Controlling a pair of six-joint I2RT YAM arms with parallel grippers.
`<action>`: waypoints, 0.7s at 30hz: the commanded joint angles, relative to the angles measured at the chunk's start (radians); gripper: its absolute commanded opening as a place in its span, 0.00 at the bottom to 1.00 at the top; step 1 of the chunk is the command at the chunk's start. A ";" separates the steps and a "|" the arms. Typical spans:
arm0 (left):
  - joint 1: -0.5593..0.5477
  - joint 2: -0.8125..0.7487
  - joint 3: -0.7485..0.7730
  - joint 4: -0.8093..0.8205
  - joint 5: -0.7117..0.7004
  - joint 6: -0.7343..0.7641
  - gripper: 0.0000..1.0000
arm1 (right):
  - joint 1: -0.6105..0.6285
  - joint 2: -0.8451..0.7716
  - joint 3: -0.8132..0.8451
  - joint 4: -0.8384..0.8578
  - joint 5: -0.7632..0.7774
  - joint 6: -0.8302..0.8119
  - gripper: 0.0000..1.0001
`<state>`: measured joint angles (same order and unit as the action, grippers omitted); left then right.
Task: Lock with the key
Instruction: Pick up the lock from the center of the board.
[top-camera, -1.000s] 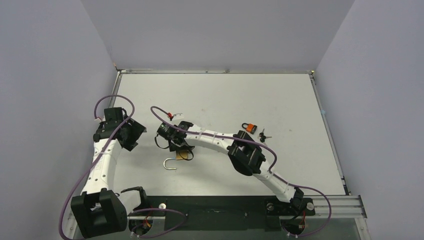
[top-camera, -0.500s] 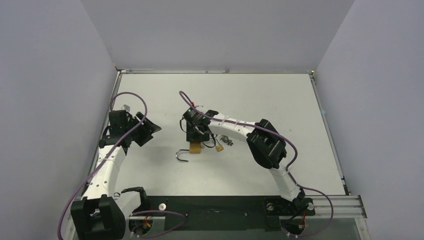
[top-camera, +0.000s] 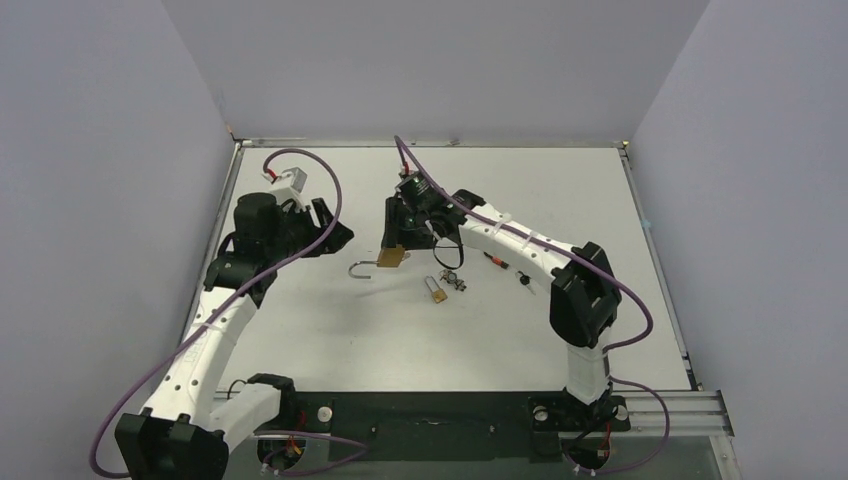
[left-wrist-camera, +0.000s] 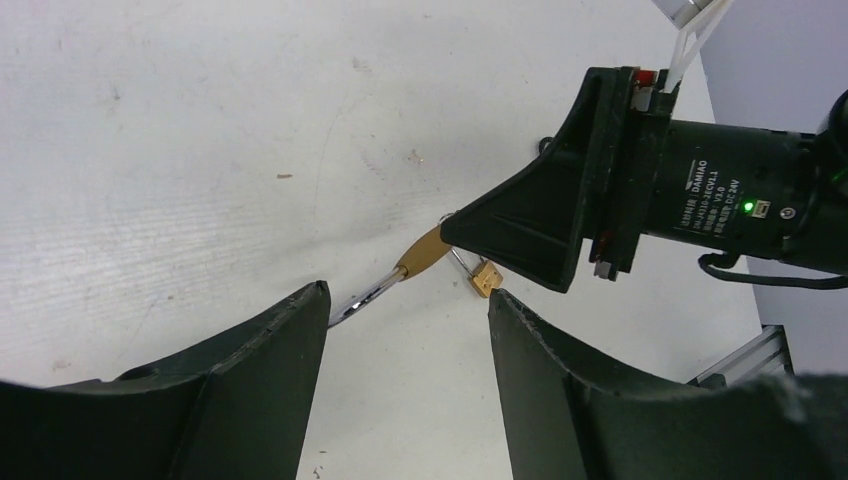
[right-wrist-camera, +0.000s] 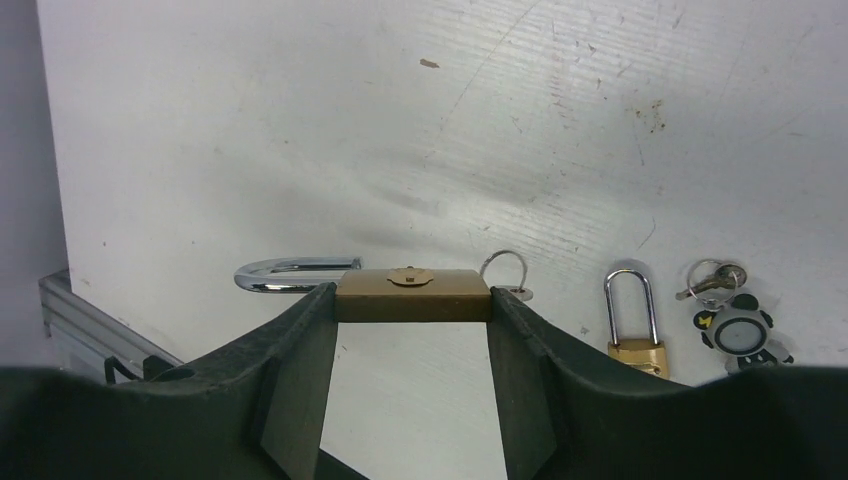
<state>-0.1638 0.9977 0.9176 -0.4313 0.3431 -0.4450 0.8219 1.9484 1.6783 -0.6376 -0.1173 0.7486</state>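
Observation:
My right gripper (top-camera: 394, 252) is shut on the body of a large brass padlock (right-wrist-camera: 412, 295) and holds it over the table's middle. Its silver shackle (right-wrist-camera: 290, 273) is swung open and points left. The keyhole has a key in it. The key is on a ring (right-wrist-camera: 505, 272) and sticks out of the padlock. My left gripper (top-camera: 338, 238) is open and empty, a short way left of the shackle tip. In the left wrist view its fingers frame the padlock (left-wrist-camera: 425, 255) and shackle (left-wrist-camera: 362, 296).
A small brass padlock (top-camera: 436, 290) and a panda keychain with keys (top-camera: 452, 280) lie right of the held padlock. A red item (top-camera: 495, 262) and a black key (top-camera: 527, 280) lie further right. The table's left wall is close to the left arm.
My right gripper has carried the padlock up and away from the near edge toward the table's middle. My left arm has stretched forward and now points its open gripper at the shackle.

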 joint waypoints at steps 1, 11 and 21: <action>-0.027 0.034 0.084 0.023 0.005 0.092 0.57 | -0.025 -0.108 -0.007 0.069 -0.064 -0.032 0.00; -0.189 0.080 0.176 -0.046 -0.017 0.292 0.57 | -0.112 -0.236 -0.034 0.028 -0.167 -0.098 0.00; -0.268 0.145 0.250 -0.087 0.024 0.361 0.55 | -0.190 -0.378 -0.031 -0.043 -0.233 -0.132 0.00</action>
<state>-0.4179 1.1152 1.0985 -0.5022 0.3363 -0.1410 0.6388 1.6627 1.6184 -0.7219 -0.2859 0.6289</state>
